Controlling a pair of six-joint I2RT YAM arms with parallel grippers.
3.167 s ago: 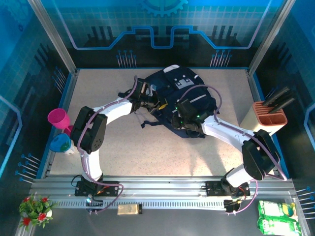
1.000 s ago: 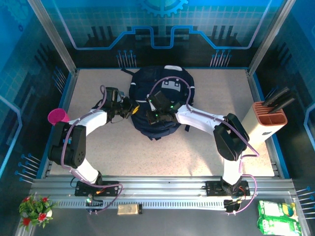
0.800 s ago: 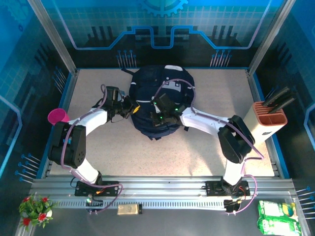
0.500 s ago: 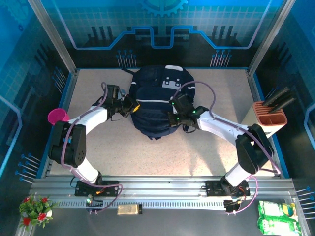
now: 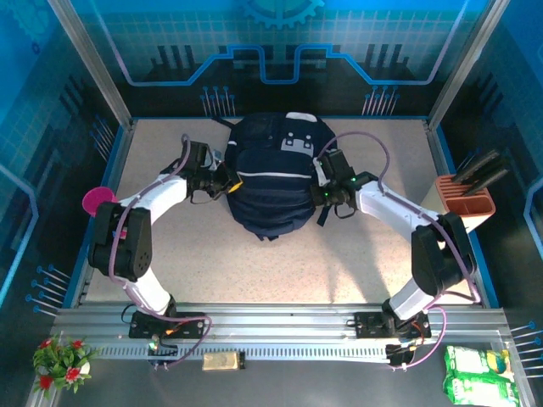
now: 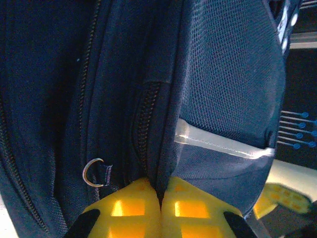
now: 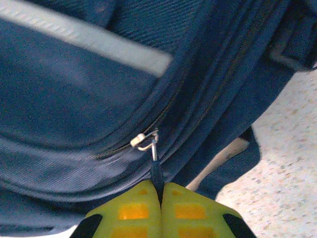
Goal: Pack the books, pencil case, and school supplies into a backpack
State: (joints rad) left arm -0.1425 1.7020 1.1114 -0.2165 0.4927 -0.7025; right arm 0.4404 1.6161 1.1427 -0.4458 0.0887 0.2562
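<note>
Backpack, dark navy fabric, sits far-centre on speckled beige table; zip-closing step apparently in hand. Left gripper pinches its side fabric; right gripper clamps dark zipper pull. Next: draw pull along track, fabric held taut.

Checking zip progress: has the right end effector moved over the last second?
Yes. The right end effector has travelled rightward along the backpack, toward the beige holder.

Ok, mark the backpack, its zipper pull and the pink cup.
backpack (image 5: 267, 199), top view, on its navy front panel below the white stripe.
zipper pull (image 7: 147, 141), right wrist view, on the metal ring at the slider.
pink cup (image 5: 98, 200), top view, on its round rim.
</note>
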